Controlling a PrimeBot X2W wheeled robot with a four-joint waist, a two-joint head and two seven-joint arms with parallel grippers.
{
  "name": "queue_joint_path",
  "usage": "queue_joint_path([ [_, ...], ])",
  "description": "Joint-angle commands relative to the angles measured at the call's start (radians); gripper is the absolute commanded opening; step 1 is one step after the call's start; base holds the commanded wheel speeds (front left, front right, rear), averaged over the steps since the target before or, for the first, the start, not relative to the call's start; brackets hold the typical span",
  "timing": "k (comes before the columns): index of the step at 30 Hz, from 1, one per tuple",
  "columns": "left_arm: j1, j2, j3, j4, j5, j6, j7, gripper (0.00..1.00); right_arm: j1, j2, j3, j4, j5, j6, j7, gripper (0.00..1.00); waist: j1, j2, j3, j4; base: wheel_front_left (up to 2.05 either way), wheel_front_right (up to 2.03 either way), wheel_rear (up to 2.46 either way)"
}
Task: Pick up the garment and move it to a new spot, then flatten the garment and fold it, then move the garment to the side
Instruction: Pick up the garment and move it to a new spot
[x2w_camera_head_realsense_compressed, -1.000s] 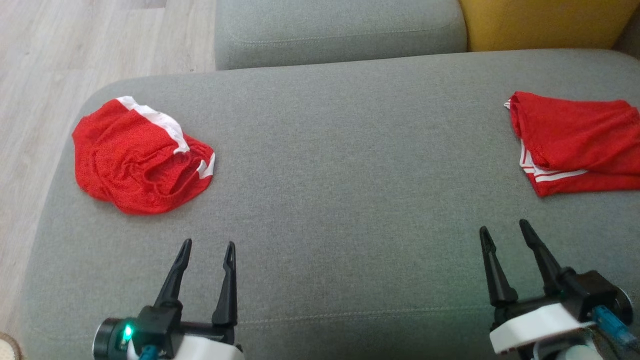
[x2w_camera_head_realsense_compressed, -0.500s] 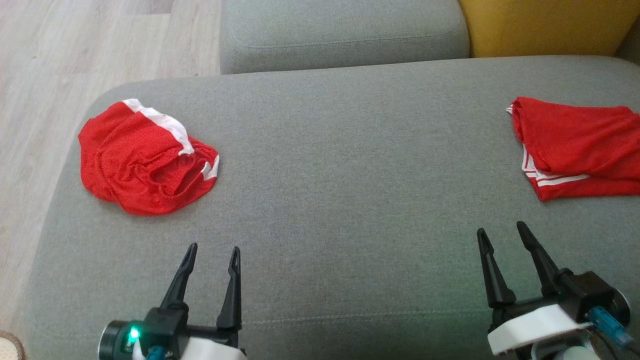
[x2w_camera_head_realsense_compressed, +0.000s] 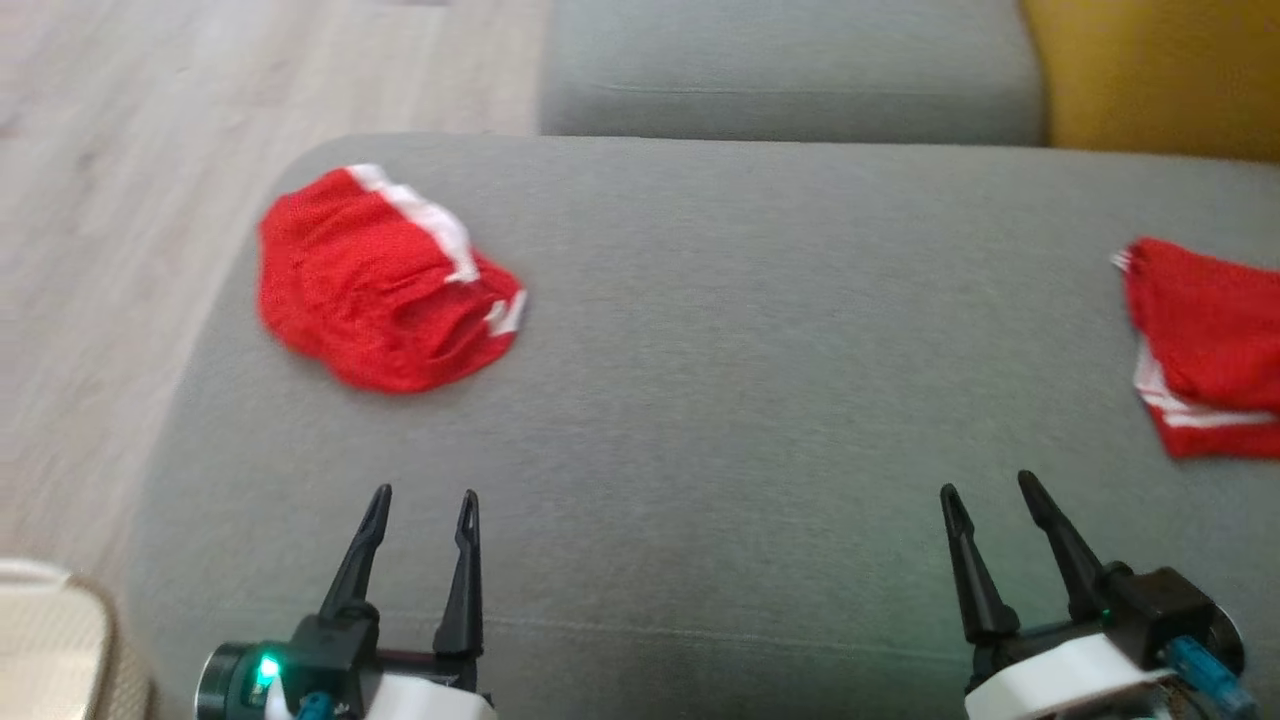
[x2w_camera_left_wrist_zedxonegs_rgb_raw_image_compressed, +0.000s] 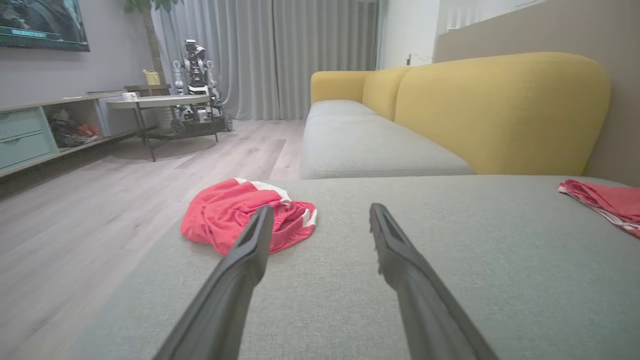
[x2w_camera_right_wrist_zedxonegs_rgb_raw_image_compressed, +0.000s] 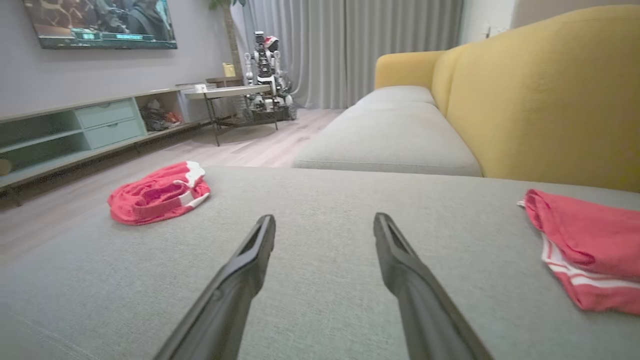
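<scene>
Head camera has swung toward the robot's left since the earlier frames: the whole scene sits further right in the head view, and more wooden floor (x2w_camera_head_realsense_compressed: 120, 200) shows along the left edge. Frame slightly blurred. On the grey seat cushion (x2w_camera_head_realsense_compressed: 750, 380) nothing has shifted, and both arms have moved and turned a little at the bottom of the view.

- The crumpled red garment (x2w_camera_head_realsense_compressed: 385, 285), with white trim, lies bunched in a heap on the cushion's far left corner, close to the rounded edge above the floor. Not flattened, not folded.
- The folded red garment (x2w_camera_head_realsense_compressed: 1210, 350), with white stripes along its near edge, lies flat at the right side of the same cushion, cut off by the frame edge and well apart from the heap.
- The left gripper (x2w_camera_head_realsense_compressed: 424, 493) hangs low over the near left part of the cushion, fingers spread wide with nothing between them. The heap is ahead and a little to its left, untouched.
- The right gripper (x2w_camera_head_realsense_compressed: 986, 484) hangs over the near right part, fingers spread wide and empty. The folded piece is ahead to its right, untouched.
- Behind the cushion: a second grey seat (x2w_camera_head_realsense_compressed: 790, 70) and a yellow backrest (x2w_camera_head_realsense_compressed: 1160, 70)
</scene>
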Motion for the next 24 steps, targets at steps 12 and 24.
queue_joint_path([
  [12,0.001,-0.006,0.059,-0.06,0.017,-0.004,-0.005,1.0,-0.005,-0.007,0.04,-0.03,0.034,0.0,-0.009,1.0,0.0001,0.0,-0.019,0.25,0.0,0.0,0.0],
  [24,-0.011,0.0,0.095,-0.082,0.011,-0.02,-0.005,1.0,-0.024,-0.007,0.058,-0.018,0.032,0.0,-0.009,1.0,0.0001,0.0,0.017,0.25,0.0,0.0,0.0],
])
